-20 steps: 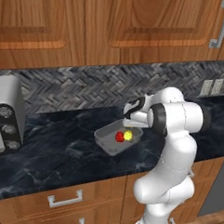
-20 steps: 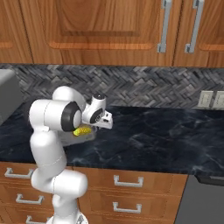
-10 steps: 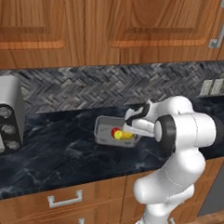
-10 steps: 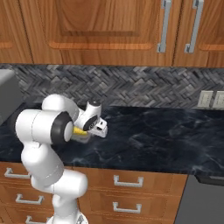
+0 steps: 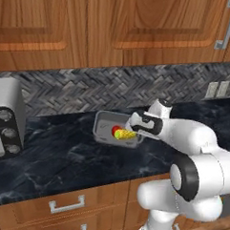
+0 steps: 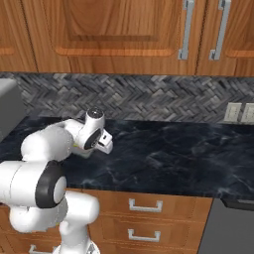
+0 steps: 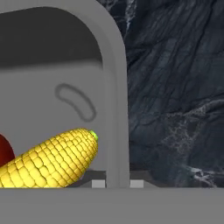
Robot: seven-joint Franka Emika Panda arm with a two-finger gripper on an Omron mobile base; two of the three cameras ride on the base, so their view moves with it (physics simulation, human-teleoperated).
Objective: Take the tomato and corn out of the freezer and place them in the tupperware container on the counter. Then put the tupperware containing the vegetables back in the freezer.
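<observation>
Tupperware container (image 5: 103, 128) held up above the dark marbled counter (image 5: 62, 155), tilted, its open side toward the left base camera. Holds the tomato (image 5: 116, 131) and the corn (image 5: 125, 134), touching each other, corn just right of the tomato. Gripper (image 5: 135, 128) at the container's right rim, jaws closed narrow on that rim. In the hand view, grey rim wall (image 7: 117, 109) running up between the fingertips (image 7: 98, 184), corn (image 7: 52, 159) lying inside to its left, a sliver of red tomato (image 7: 4, 151) at the far left edge, bare counter (image 7: 175, 87) to the right. Silver toaster oven (image 5: 4, 118) at the far left of the counter, well apart from the container. Herringbone backsplash (image 5: 89, 91) behind, wooden cabinets (image 5: 117, 26) above, drawers with silver handles (image 5: 67, 204) below. In the right base view, gripper (image 6: 101, 144) over the counter (image 6: 173, 158), mostly screened by the arm's own wrist.
</observation>
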